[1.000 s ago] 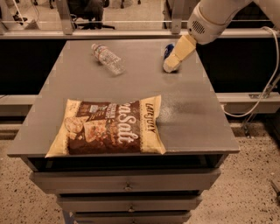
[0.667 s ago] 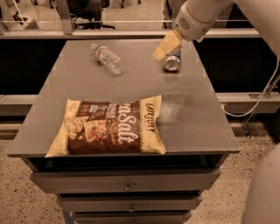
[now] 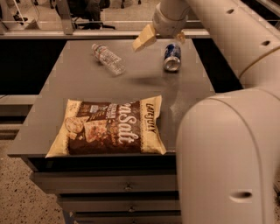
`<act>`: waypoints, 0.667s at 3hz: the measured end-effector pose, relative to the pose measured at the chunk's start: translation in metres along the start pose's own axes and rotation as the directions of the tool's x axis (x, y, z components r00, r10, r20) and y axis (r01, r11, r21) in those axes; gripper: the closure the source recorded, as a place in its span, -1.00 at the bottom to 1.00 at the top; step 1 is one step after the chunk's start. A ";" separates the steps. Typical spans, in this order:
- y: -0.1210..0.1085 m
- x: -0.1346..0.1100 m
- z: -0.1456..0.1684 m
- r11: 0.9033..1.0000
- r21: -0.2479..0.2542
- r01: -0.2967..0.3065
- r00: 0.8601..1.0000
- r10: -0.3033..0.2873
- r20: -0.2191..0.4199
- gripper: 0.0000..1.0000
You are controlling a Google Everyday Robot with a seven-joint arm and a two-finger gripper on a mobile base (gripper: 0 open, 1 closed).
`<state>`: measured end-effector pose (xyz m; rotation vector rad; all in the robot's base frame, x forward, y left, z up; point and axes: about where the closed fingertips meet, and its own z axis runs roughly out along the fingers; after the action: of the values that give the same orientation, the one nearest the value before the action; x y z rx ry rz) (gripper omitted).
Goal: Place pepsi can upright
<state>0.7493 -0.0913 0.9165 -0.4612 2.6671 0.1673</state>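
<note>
This looks like an office or lab: a grey desk point(image 3: 83, 89) with drawers point(image 3: 127, 187), a chair point(image 3: 91, 9) behind, speckled floor point(image 3: 17, 194), and a robot's gripper point(image 3: 153, 38) over the desk's far side.

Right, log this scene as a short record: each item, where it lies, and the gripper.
pepsi can: far right of table, seemingly on its side, silver end toward camera
gripper: just above the can, jaws apart, holding nothing
water bottle: lying, far left
snack bag: flat, near edge
table: grey, drawers beneath
task status: can not yet upright
</note>
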 end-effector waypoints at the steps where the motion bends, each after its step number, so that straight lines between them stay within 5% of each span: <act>1: -0.010 -0.012 0.030 0.989 0.102 -0.111 0.993 0.115 -0.028 -1.00; 2: -0.031 -0.013 0.050 0.965 0.195 -0.176 0.982 0.186 -0.038 -1.00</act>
<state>0.7908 -0.1070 0.8760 -0.1630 2.7444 -0.0488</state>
